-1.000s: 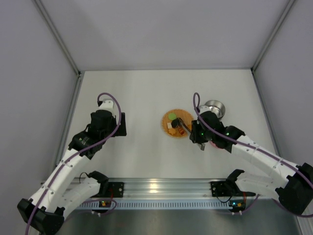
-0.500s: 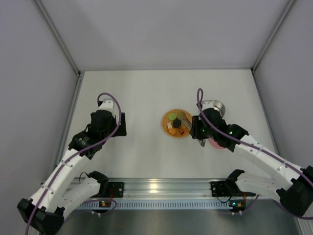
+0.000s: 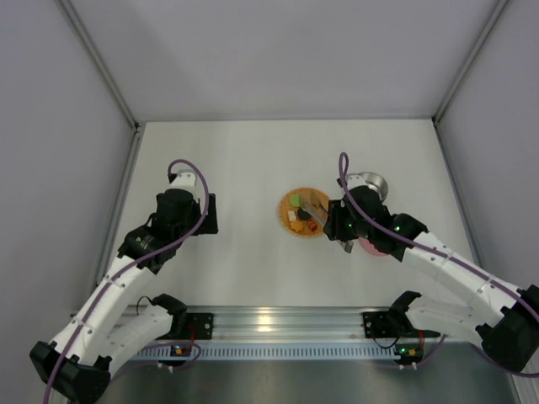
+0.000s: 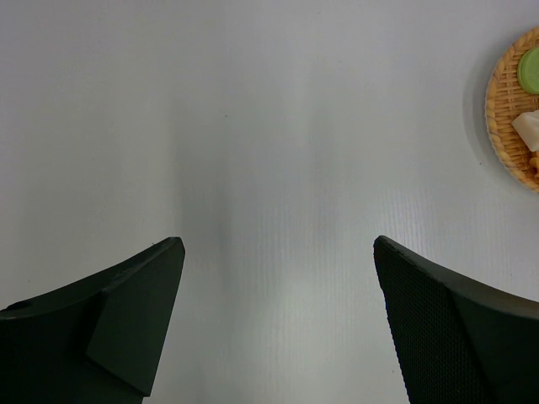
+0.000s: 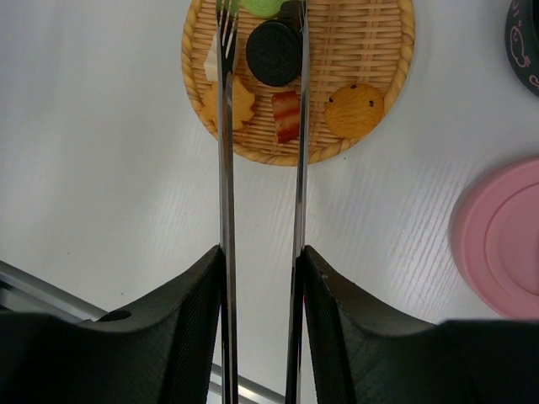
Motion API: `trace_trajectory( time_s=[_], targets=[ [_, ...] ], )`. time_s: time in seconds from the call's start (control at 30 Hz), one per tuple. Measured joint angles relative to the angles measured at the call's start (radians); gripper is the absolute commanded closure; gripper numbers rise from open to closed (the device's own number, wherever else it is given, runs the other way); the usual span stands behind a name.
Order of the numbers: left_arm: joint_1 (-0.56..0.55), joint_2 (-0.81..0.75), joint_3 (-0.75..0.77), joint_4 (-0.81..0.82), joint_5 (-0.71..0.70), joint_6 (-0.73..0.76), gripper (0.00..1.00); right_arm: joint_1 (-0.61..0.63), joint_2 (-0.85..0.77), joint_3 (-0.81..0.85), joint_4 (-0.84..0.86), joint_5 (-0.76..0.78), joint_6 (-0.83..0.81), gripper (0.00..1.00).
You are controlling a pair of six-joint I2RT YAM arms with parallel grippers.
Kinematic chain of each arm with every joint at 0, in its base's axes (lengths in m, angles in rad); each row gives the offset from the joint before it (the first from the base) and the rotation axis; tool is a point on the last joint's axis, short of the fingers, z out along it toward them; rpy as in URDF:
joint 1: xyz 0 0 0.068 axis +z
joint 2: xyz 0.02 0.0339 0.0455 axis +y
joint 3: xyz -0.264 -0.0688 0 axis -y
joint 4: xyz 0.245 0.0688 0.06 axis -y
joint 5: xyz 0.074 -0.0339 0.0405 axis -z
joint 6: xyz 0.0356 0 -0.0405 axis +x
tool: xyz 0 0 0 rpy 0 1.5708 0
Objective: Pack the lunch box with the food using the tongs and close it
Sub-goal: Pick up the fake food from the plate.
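Top: lunch box (image 3: 373, 182) behind right gripper (image 3: 338, 225), lid (image 3: 370, 247) off.
Left wrist: left gripper (image 4: 276, 252) jaws spread, empty.
Right wrist: jaws pinching tongs (image 5: 226, 168), tips straddling black piece (image 5: 274, 52) on plate (image 5: 383, 80).
Risk: round piece squirts out if squeeze uneven.

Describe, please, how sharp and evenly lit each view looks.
Top view: soft, even light, a bright glare on the metal rail. Left wrist view: a faint grey shadow band on the table. Right wrist view: plate sharp, tongs gleaming.
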Motion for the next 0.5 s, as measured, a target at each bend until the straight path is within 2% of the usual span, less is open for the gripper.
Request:
trace_trajectory(
  time_s=[0.5],
  targets=[
    [0.0, 0.01, 0.0, 0.0, 0.0, 0.0, 0.01, 0.004, 0.0, -0.049, 0.005, -0.006, -0.001, 0.59]
  ],
)
